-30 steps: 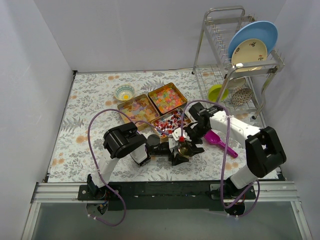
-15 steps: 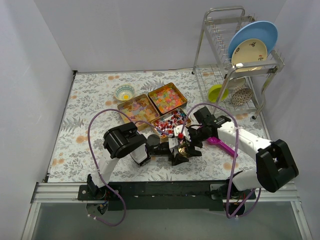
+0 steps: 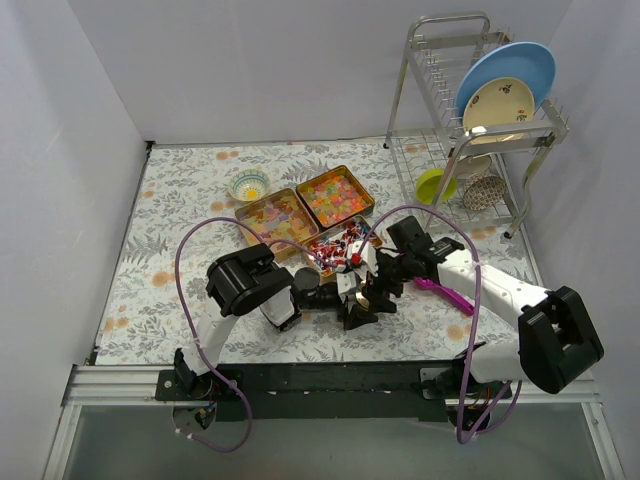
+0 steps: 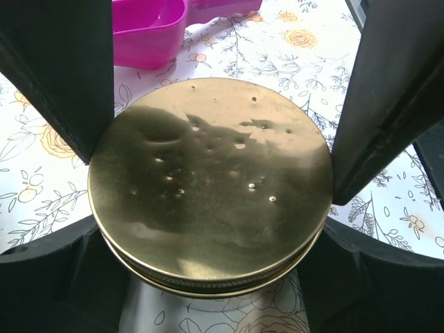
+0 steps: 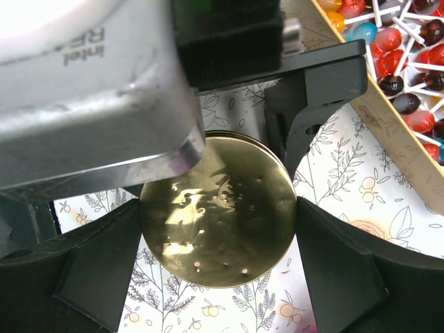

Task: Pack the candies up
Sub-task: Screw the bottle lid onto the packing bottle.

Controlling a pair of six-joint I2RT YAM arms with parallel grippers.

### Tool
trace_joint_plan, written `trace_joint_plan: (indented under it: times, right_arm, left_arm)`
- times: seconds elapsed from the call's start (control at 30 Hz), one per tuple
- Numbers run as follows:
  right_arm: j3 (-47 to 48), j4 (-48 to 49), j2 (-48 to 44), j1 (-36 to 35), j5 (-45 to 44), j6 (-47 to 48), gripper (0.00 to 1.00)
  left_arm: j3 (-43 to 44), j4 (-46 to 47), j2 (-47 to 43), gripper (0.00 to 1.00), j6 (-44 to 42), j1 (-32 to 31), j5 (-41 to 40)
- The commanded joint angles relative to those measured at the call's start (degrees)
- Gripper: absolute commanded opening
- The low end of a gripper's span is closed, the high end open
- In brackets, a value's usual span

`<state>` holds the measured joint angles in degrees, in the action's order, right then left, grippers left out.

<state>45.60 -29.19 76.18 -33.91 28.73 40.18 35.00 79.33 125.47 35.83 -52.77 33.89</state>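
near the middle of the tabletop's (image 3: 160,290) near edge, the left gripper (image 4: 222,139) clamped the round gold lid (image 4: 208,194) from both sides. the right gripper (image 5: 218,236) hung over it, fingers spread wide either side. a magenta scoop (image 3: 440,290) lay just right. beyond, three gold tins (image 3: 346,169) held the candies (image 3: 338,243): lollipops nearest, pale gummies (image 3: 275,215) left, bright jellies (image 3: 335,195) farthest. a small bowl (image 3: 248,185) sat behind, contents unclear.

floral table (image 3: 160,262) with three trays (image 3: 320,177), bowl (image 3: 233,187), scoop (image 3: 441,290), rack (image 3: 403,88)
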Motion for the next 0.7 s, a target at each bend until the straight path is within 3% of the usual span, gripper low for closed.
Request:
trace_joint_plan:
  times: [0.0, 0.2, 0.47, 0.5, 0.53, 0.57, 0.67]
  right_arm:
    - [-2.8, -2.7, 2.7, 0.2, -10.5, -7.6, 0.5]
    - [-4.1, -0.8, -1.8, 0.2, -13.7, -10.0, 0.5]
    - [-4.1, -1.5, -1.0, 0.2, -13.6, -9.7, 0.5]
    - [-4.2, -1.5, -1.1, 0.2, -13.5, -9.5, 0.5]
    - [-4.7, -1.4, -1.2, 0.2, -13.5, -9.2, 0.49]
    - [-5.1, -1.4, -1.6, 0.2, -13.6, -9.0, 0.49]
    - [-6.1, -1.0, -2.3, 0.2, -14.1, -8.3, 0.49]
  left_arm:
    - [-4.3, -11.5, 9.0, 0.0, 4.6, 1.1, -7.7]
    - [-4.0, -11.5, 9.6, 0.0, 4.9, 1.1, -7.8]
    - [-2.8, -14.0, 9.9, 0.0, 5.3, 1.4, -7.4]
    - [-2.5, -14.9, 9.8, 0.12, 5.6, 1.4, -7.5]
    - [-1.8, -16.3, 9.6, 0.33, 5.5, 1.5, -7.6]
    - [-1.6, -17.1, 9.4, 0.98, 5.8, 1.7, -8.3]
    - [-2.7, -17.7, 8.5, 0.98, 6.5, 2.1, -9.5]
